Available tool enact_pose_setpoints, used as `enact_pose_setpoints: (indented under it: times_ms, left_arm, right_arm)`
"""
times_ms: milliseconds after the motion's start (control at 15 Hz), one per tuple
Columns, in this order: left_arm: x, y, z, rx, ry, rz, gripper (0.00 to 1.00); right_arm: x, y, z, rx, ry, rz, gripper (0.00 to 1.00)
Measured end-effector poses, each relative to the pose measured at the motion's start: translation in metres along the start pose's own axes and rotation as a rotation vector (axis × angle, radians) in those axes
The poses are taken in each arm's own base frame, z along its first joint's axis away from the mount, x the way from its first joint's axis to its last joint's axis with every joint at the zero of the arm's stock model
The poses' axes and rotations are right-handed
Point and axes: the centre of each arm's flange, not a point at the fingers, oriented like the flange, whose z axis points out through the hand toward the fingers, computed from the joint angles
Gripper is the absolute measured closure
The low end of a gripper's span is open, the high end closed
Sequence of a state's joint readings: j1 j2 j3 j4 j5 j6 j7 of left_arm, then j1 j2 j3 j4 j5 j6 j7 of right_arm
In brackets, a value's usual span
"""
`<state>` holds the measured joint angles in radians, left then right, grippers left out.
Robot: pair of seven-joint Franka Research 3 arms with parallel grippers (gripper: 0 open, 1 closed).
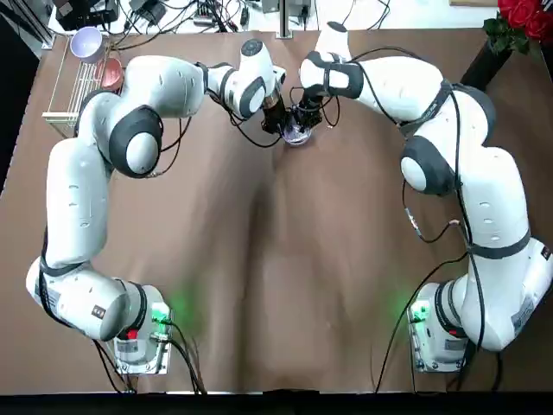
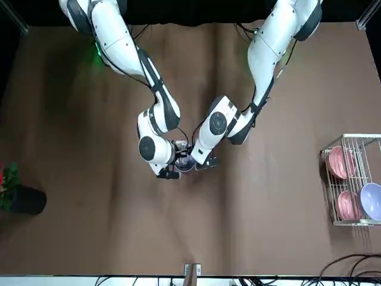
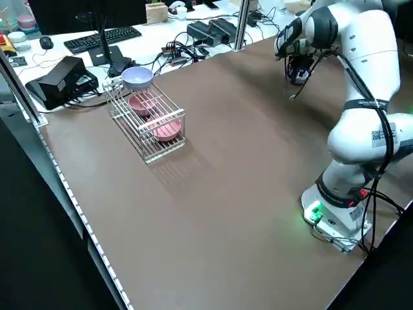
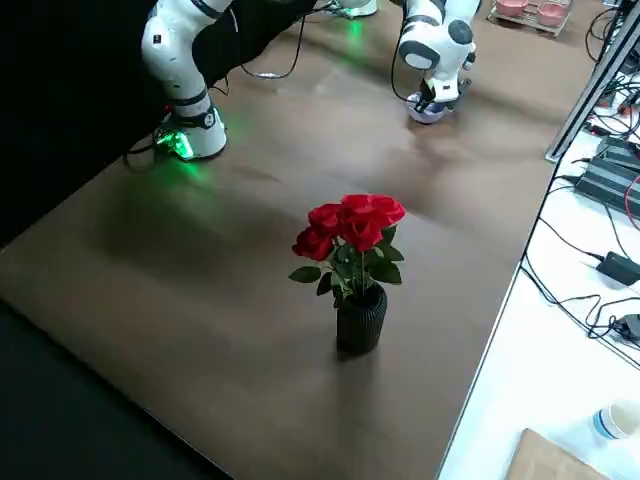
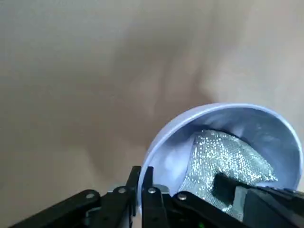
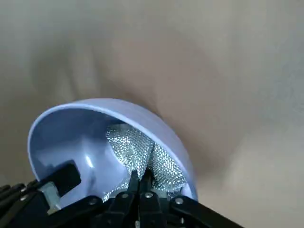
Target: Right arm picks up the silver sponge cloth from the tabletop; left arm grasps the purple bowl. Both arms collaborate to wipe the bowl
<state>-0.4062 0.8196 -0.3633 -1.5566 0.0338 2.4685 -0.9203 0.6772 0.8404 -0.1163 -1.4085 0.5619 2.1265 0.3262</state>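
Since both grippers are busy at one small bowl [image 5: 172, 164], slipping is my first worry. Left wrist view: my left gripper [image 5: 142, 170] is pinching the bowl's wall at the rim, with the silver cloth [image 5: 216, 159] sitting inside. One thin edge is all that side has, so if the wipe pushes hard, I'd expect the bowl to pivot or pop loose. Right wrist view: my right gripper [image 6: 141, 175] has the cloth nipped at its pinched middle, inside the bowl, with loose flaps spreading both ways. A flap could fold under or snag, and if the cloth drags out of the pinch, I'd be scraping bare fingertips on the bowl. Top view: both wrists crowd in over the bowl, cables [image 1: 329, 108] looping close, so a wide circle might knock the grippers together or catch a loop. Front view: the rack [image 2: 357, 223] is well off to my left, so I'm not fussed about it. Right side view: same for the flowers [image 4: 357, 222], well apart from the wiping. Small, light strokes, I reckon.
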Motion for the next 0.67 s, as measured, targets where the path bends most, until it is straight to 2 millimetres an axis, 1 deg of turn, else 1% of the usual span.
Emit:
enact_pose_setpoints:
  times_ms: [267, 400, 533, 667]
  left_arm:
    - [0.0, 0.0, 0.0, 0.001, -0.001, 0.0, 0.95]
    - [-0.001, 0.0, 0.0, 0.001, -0.002, 0.001, 0.95]
    - [-0.004, 0.002, 0.001, 0.001, -0.004, 0.005, 0.95]
    - [-0.005, 0.003, 0.001, 0.001, -0.004, 0.007, 0.95]
  right_arm:
    - [-0.001, 0.0, -0.001, 0.002, -0.013, 0.002, 0.98]
    - [-0.003, 0.0, -0.002, 0.001, -0.05, 0.004, 0.98]
    - [-0.004, 0.001, -0.01, 0.0, -0.102, 0.006, 0.98]
    - [-0.001, 0.003, -0.025, 0.008, -0.138, 0.01, 0.98]
